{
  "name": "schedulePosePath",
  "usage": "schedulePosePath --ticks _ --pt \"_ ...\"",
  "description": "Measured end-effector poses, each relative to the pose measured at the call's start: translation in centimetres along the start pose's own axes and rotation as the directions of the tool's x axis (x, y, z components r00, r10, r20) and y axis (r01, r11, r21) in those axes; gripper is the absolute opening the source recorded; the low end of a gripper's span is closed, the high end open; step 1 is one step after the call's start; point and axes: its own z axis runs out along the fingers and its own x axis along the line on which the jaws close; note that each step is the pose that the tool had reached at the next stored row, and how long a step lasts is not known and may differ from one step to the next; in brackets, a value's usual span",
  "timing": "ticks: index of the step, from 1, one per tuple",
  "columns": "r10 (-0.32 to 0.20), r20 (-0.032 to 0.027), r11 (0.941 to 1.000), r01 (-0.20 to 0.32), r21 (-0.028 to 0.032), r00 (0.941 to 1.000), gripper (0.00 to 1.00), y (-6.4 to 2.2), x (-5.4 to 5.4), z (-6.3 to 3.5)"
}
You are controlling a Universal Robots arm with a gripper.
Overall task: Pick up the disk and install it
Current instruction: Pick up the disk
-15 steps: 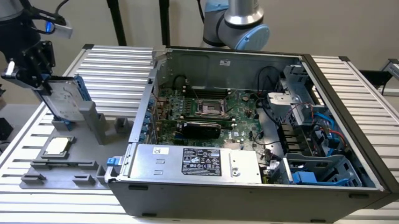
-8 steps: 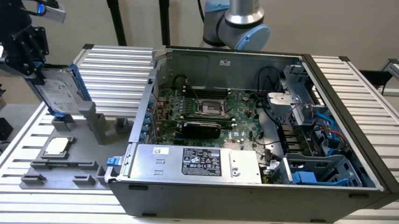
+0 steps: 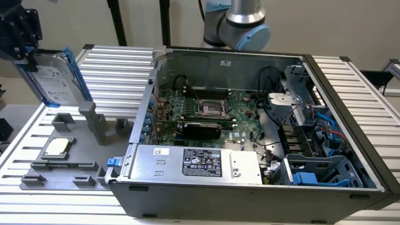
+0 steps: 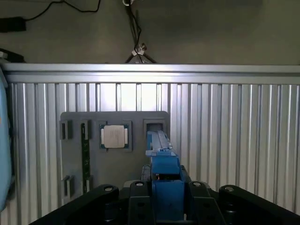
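Bright blue plastic is framing the flat silver-grey hard drive with its white printed label. In the exterior view this disk (image 3: 55, 77) is hanging tilted at the exterior view's far left, raised above the ribbed aluminium table (image 3: 119, 65). The black gripper (image 3: 24, 49) is pinching the disk by its upper end, its jaws pressing on the frame. Below the disk, a grey plastic fixture tray (image 3: 62, 176) is lying on the table, and the disk appears to be hanging clear of it. A small square silver chip (image 3: 56, 147) is sitting in a recess of that tray. To the exterior view's right of the tray, an open grey metal computer case (image 3: 250, 201) is lying on its side. It is showing a green motherboard (image 3: 212, 110), a long grey power supply box with a black-and-white label (image 3: 200, 164) and a blue plastic drive cage (image 3: 319, 173) in its corner. The disk is hanging well apart from that cage. A silver and light-blue robot arm (image 3: 240, 23) is standing behind the case.

In the wrist view, the gripper (image 4: 164, 206) is clamping the disk (image 4: 164, 168) edge-on between its black fingers (image 4: 138, 204). The blue frame is pointing out over the fixture tray (image 4: 75, 154) on the table (image 4: 234, 140). The chip (image 4: 114, 136) is resting in its pocket in the tray.
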Motion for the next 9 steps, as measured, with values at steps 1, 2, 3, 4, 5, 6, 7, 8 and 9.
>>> schedulePosePath --ticks 1,2,3,4,5,6,7,8,9 --pt "0.000 0.0000 1.0000 0.000 0.0001 1.0000 0.32 -0.09 0.0 -0.45" --pt "0.000 0.0000 1.0000 0.000 0.0001 1.0000 0.32 -0.22 0.0 -0.93" --pt "0.000 -0.0001 1.0000 0.000 -0.0001 1.0000 0.32 -0.37 0.0 -1.39" --pt "0.000 0.0000 1.0000 0.000 0.0000 1.0000 0.32 -0.57 0.0 -1.84" --pt "0.000 0.0002 1.0000 0.000 0.0001 1.0000 0.32 -0.82 -0.1 -2.29" --pt "0.000 0.0005 1.0000 0.000 0.0000 1.0000 0.32 -1.13 -0.1 -2.75" --pt "0.000 0.0011 1.0000 0.000 0.0000 1.0000 0.32 -1.50 -0.1 -3.21" --pt "0.000 0.0019 1.0000 0.000 0.0000 1.0000 0.32 -1.96 -0.1 -3.71" --pt "0.000 0.0026 1.0000 0.000 -0.0001 1.0000 0.32 -2.36 -0.1 -4.13"
